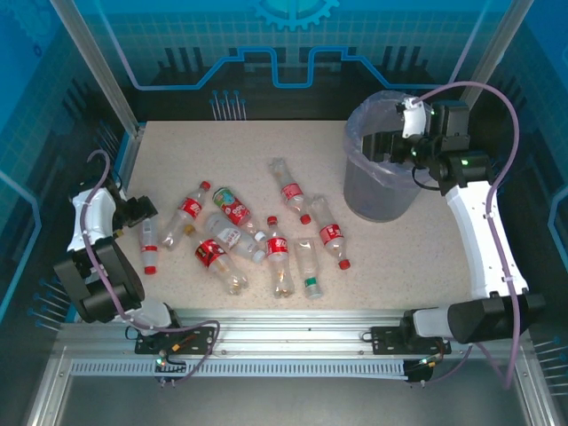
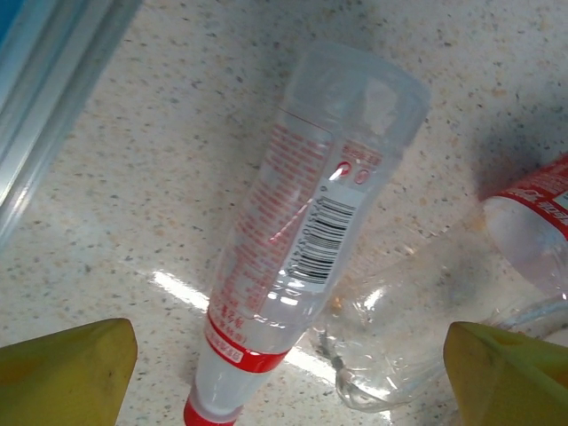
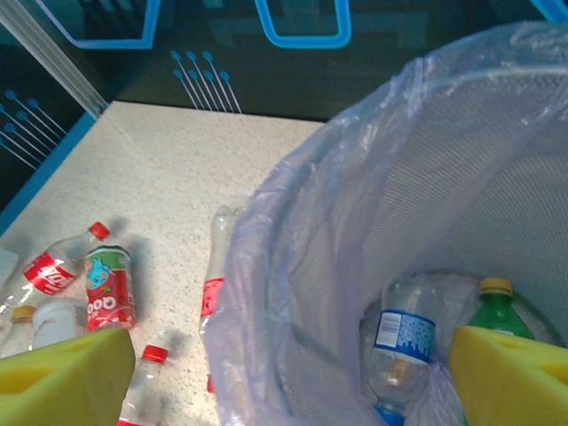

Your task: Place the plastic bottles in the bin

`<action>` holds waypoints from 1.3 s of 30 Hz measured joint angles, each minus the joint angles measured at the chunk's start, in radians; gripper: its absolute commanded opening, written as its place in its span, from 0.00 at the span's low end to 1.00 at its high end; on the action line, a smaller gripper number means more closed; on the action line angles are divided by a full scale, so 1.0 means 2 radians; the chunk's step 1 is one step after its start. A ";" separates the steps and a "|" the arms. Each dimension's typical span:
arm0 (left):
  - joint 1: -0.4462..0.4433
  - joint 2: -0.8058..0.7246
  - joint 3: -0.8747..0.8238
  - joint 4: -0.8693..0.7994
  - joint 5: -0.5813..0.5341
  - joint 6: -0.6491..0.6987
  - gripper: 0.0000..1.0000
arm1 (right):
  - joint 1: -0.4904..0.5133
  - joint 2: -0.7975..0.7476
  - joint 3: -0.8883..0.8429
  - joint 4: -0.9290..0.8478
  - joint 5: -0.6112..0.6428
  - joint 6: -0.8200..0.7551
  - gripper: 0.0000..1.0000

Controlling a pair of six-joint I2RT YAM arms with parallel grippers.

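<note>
The left hand (image 2: 288, 333) hung open over the left side of the bench (image 1: 177, 151). Its yellow fingers (image 2: 67, 368) were spread wide on either side of a red-capped bottle (image 2: 302, 231), which lay flat with its cap toward the wrist, and neither finger touched it. To take it well, the hand should probably come straight down across the labelled body and close gently, since such thin plastic is likely to buckle or slip out. A crumpled clear bottle (image 2: 399, 328) lay just beside the red-capped bottle's lower half, close to the right finger, and could be caught in the same pinch. The clear bottle's red label (image 2: 532, 213) lay farther right, and the frame rail (image 2: 53, 80) ran close on the left. The other loose bottles (image 1: 266, 240) were scattered mid-bench, apart from the bin (image 1: 377, 191). The right hand (image 3: 291, 346) hovered open and empty over the bin's lined mouth. Inside lay a blue-labelled bottle (image 3: 404, 333) and a green bottle (image 3: 493, 315), and that arm may crowd any drop from the left.
</note>
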State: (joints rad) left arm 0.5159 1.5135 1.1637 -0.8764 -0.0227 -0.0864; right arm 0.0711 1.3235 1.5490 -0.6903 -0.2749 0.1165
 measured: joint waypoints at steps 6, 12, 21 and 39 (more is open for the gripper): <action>0.000 0.038 0.000 0.007 0.010 0.008 0.86 | 0.000 -0.059 -0.034 0.027 -0.033 0.005 0.94; 0.000 0.084 0.000 0.011 0.014 0.009 0.88 | 0.000 -0.092 -0.076 0.060 -0.064 0.019 0.95; 0.000 0.124 0.010 0.026 0.029 0.010 0.74 | 0.000 -0.088 -0.117 0.069 -0.078 0.024 0.98; -0.046 0.165 0.080 0.021 0.009 0.013 0.56 | -0.027 -0.088 -0.145 0.083 -0.101 0.032 0.97</action>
State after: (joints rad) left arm 0.4248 1.8435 1.3235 -0.8352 -0.0048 -0.0608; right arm 0.0181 1.1484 1.2598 -0.5240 -0.4778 0.1802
